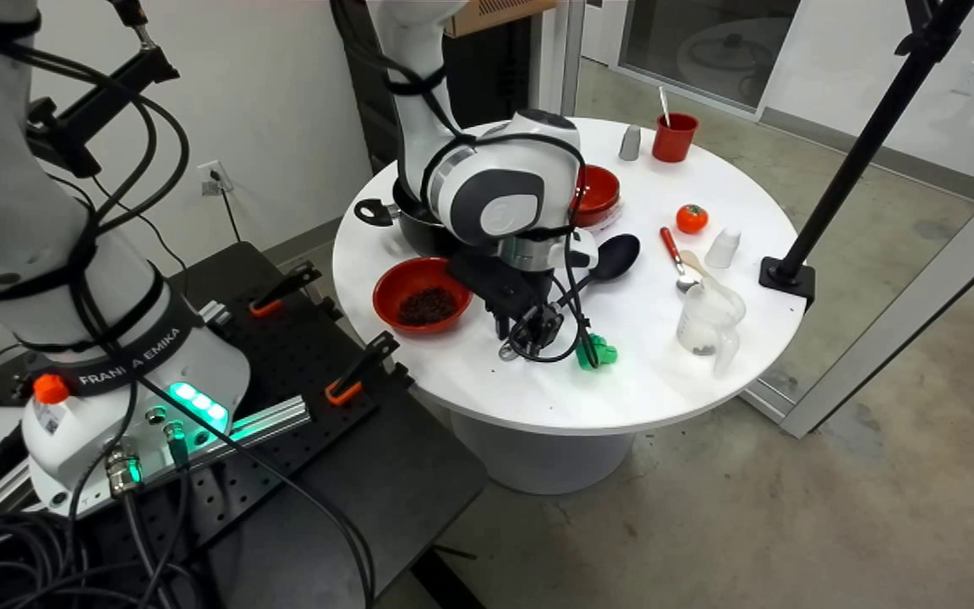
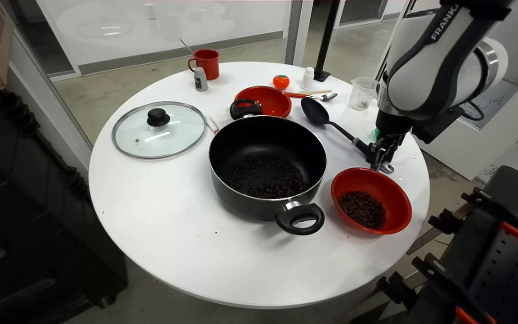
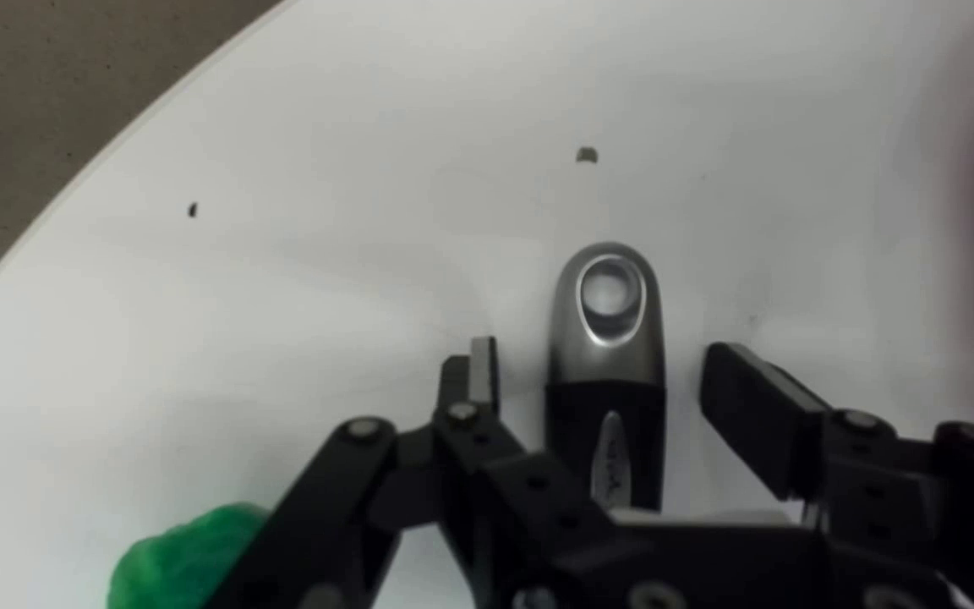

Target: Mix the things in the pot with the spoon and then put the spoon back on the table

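The black spoon point(image 2: 331, 123) lies on the white round table point(image 2: 187, 256), its oval bowl away from my gripper; it also shows in an exterior view point(image 1: 616, 257). In the wrist view the silver-and-black handle end point(image 3: 608, 364) with a hole lies between my fingers. My gripper point(image 3: 595, 364) is open around the handle, with a gap on each side, low over the table; it also shows in both exterior views point(image 1: 517, 338) point(image 2: 379, 164). The black pot point(image 2: 241, 202) holds dark beans along its bottom. In an exterior view the arm partly hides the pot point(image 1: 421, 233).
A red bowl point(image 2: 396, 207) with dark beans stands beside the pot and the gripper. A green object point(image 1: 597, 352) lies near the handle. A second red bowl point(image 2: 268, 101), a glass lid point(image 2: 178, 130), a measuring cup point(image 2: 362, 92), a tomato point(image 2: 281, 82) and a red mug point(image 2: 208, 65) stand around.
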`<action>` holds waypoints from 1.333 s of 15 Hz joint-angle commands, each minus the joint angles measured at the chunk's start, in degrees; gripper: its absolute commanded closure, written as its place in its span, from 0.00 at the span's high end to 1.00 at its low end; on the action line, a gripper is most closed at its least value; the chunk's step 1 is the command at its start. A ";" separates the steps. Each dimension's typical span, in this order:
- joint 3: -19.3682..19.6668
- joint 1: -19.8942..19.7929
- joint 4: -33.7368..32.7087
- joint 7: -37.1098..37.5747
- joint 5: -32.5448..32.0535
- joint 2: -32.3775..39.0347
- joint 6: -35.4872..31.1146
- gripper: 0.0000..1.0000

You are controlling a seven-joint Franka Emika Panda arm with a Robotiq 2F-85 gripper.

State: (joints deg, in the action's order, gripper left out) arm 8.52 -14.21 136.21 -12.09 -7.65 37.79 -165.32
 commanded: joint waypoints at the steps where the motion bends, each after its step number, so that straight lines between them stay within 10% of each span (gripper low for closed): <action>1: 0.08 -0.26 0.18 -1.42 -0.85 -0.05 -0.10 0.32; 4: 0.08 -0.31 0.44 -1.74 -0.90 -0.48 -0.28 0.11; 20: -5.67 -5.94 4.73 -0.97 8.44 -14.62 8.74 0.08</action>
State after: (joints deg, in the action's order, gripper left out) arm 3.03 -20.82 139.45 -13.65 -1.75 27.84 -159.60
